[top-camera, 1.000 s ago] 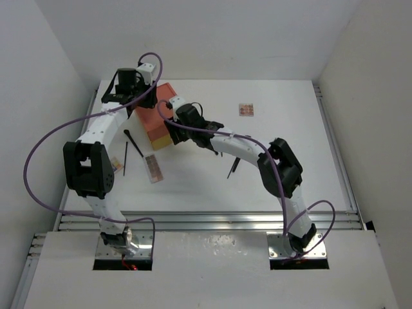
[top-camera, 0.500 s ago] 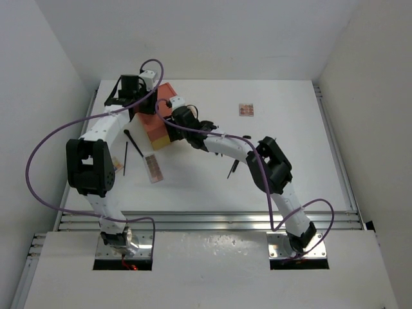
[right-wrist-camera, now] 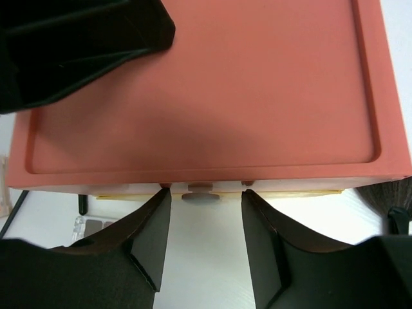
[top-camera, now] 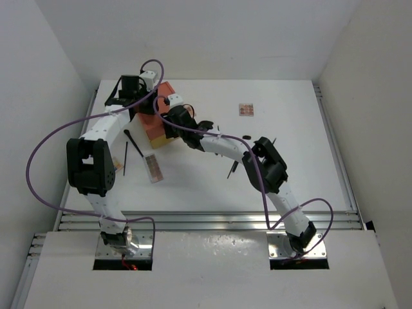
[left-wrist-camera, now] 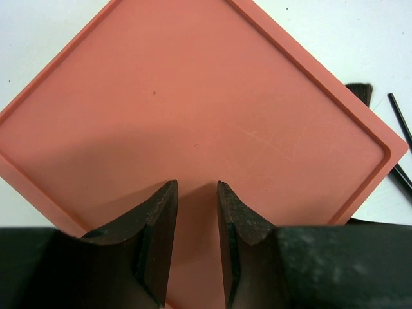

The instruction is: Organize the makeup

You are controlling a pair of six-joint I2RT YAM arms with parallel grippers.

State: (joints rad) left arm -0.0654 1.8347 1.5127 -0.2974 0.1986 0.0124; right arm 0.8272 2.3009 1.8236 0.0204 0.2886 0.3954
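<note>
The makeup lies scattered on the white table: black brushes (top-camera: 132, 143), a long palette (top-camera: 153, 168), a small pink-brown palette (top-camera: 246, 109) at the back and a black stick (top-camera: 232, 168). My left gripper (top-camera: 141, 105) hovers over the orange drawer box (top-camera: 153, 125). In the left wrist view its tips (left-wrist-camera: 196, 188) stand a little apart over the orange lid (left-wrist-camera: 193, 96), open with nothing between them. My right gripper (right-wrist-camera: 205, 194) is open at the box's front, its jaws either side of the small grey drawer knob (right-wrist-camera: 201, 194), with a gap on both sides.
A fan brush head (left-wrist-camera: 361, 91) and thin black sticks (left-wrist-camera: 399, 122) lie just past the box's corner. A palette (right-wrist-camera: 90, 226) sits on the table left of the right fingers. Raised rails (top-camera: 335, 141) border the table.
The right arm has reached left to the front of the drawer box, and its jaws have narrowed around the knob. The left gripper has stayed over the lid, closing slightly.
</note>
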